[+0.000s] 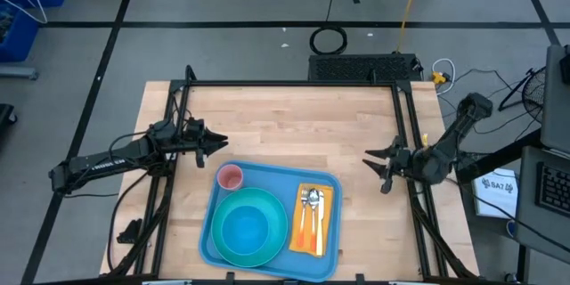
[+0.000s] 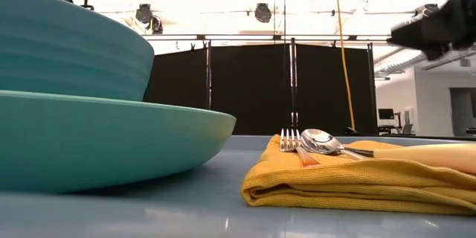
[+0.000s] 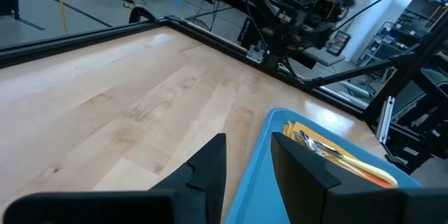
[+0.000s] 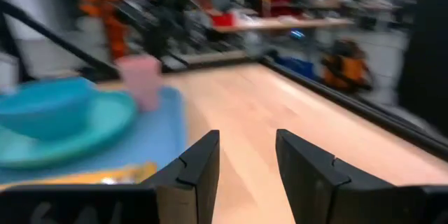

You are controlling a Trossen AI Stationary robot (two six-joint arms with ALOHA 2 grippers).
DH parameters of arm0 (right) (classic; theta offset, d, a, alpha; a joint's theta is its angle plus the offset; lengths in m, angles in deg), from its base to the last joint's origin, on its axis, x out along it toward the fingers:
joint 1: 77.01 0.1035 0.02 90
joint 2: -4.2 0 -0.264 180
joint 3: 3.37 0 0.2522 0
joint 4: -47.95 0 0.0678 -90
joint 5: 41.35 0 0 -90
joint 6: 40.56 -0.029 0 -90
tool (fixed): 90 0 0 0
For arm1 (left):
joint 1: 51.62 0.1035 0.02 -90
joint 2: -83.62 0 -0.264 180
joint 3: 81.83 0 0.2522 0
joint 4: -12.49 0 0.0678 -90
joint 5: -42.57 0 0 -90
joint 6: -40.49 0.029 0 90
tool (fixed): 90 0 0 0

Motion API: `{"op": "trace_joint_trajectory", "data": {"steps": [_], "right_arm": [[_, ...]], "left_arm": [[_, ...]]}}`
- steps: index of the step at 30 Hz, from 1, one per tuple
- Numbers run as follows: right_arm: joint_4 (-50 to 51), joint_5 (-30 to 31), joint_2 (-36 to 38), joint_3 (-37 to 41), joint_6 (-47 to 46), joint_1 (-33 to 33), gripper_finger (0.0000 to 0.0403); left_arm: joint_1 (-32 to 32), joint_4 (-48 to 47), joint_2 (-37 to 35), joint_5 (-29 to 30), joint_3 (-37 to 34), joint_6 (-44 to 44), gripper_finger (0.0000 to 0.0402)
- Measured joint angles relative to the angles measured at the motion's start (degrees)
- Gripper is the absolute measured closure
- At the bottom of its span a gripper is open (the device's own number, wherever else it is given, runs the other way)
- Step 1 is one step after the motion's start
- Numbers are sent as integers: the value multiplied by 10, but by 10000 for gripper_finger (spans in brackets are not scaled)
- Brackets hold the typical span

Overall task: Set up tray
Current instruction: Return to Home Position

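High view: the tray (image 1: 278, 178) lies at the near middle of the table. It carries a teal plate (image 1: 212, 232) with a bowl (image 1: 243, 228) in it, a pink cup (image 1: 231, 177) and an orange-yellow napkin (image 1: 326, 223) bearing the cutlery. The left gripper (image 1: 219, 142) hangs just off the tray's far left corner, and the right gripper (image 1: 378, 168) hangs beside its right edge. Neither touches anything.

Low view: a fork (image 2: 290, 141), a spoon (image 2: 324, 141) and a yellow-handled knife (image 2: 435, 153) rest side by side on the napkin, beside the plate.

Left wrist view: the fingers (image 3: 210, 171) are spread and empty, with the tray's corner beneath them.

Right wrist view: the fingers (image 4: 199, 164) are likewise parted and hold nothing. The cup and bowl stand beyond them on the tray.

Judgement: the laying appears complete, and the step in hand is the return of the right arm to rest. The next move calls for settling the right arm at its own side while the left stays put, keeping above the tray's raised rim so that nothing is nudged.
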Motion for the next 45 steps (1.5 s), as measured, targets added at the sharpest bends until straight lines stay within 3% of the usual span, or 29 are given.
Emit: {"op": "trace_joint_trajectory", "data": {"steps": [3, 5, 9, 14, 19, 22, 29, 45], "right_arm": [[-162, -148, 1, 30, 126, -68, 273], [-234, -227, 1, 49, 162, -114, 273], [-185, -310, -1, 56, 129, -205, 273], [-201, -494, -7, 56, 83, -323, 273], [-196, -579, -18, 57, 68, -411, 273], [-195, -612, -26, 57, 65, -449, 273], [-144, -607, -34, 57, 42, -516, 273], [-84, -609, 59, 58, 72, -521, 273]], "left_arm": [[0, 1, 0, 0, 0, 0, 284], [0, 1, 0, 0, 0, 0, 284], [0, 1, 0, 0, 0, 0, 284], [0, 1, 0, 0, 0, 0, 284], [0, 1, 0, 0, 0, 0, 284], [0, 1, 0, 0, 0, 0, 284], [0, 1, 0, 0, 0, 0, 284], [0, 1, 0, 0, 0, 0, 284]]}}
